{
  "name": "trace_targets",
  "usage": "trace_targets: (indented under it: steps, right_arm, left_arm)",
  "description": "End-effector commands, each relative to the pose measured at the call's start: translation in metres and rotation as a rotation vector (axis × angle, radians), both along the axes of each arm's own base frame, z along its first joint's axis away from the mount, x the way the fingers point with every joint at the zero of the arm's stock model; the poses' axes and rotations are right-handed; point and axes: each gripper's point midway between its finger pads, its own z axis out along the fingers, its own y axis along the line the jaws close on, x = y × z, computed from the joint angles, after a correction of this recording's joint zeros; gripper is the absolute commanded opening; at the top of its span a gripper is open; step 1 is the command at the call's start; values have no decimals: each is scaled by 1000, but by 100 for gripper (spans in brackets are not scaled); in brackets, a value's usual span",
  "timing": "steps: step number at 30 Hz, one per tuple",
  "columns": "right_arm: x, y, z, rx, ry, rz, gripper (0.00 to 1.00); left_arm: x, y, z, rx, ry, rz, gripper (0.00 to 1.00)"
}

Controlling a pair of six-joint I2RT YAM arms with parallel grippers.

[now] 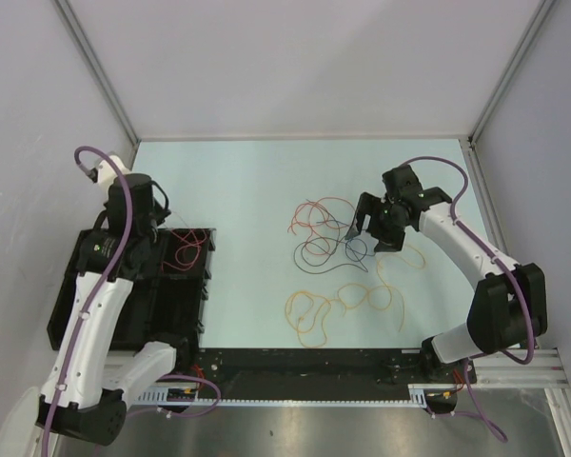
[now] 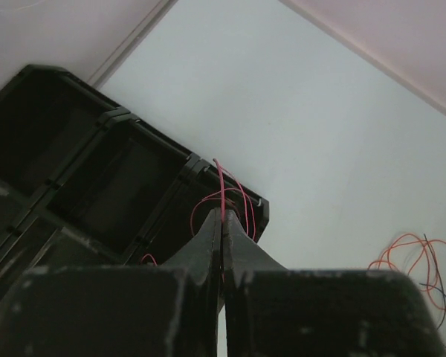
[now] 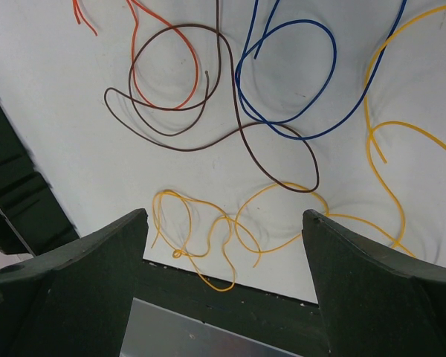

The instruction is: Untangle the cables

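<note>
My right pincer released above cables on counter; blue loop lies just ahead of it, right arm nearer; left pincer clenched on red cable over tray.

A black tray, divided into several rectangular compartments, sat on the left side of a pale blue-green table, close to the near edge. Plain white walls closed the table in on the left, the back and the right. A slanted aluminium post rose from the far left corner and another from the far right. A black rail ran along the table's near edge, with a brushed metal plate just in front of it.
</note>
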Motion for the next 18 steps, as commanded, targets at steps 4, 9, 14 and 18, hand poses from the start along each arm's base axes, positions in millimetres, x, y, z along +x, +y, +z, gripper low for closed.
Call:
trace_targets:
  steps: [4, 9, 14, 18]
  right_arm:
    - [0, 1, 23, 2, -62, 22, 89]
    - [-2, 1, 24, 1, -63, 22, 89]
    - [-5, 3, 22, -3, -56, 29, 89]
    - [-8, 4, 23, -3, -58, 31, 89]
  left_arm:
    - [-27, 21, 15, 34, -1, 94, 0]
    - [-26, 21, 15, 39, -2, 84, 0]
    - [-13, 12, 0, 29, 31, 48, 1]
    - [6, 7, -3, 22, 5, 36, 0]
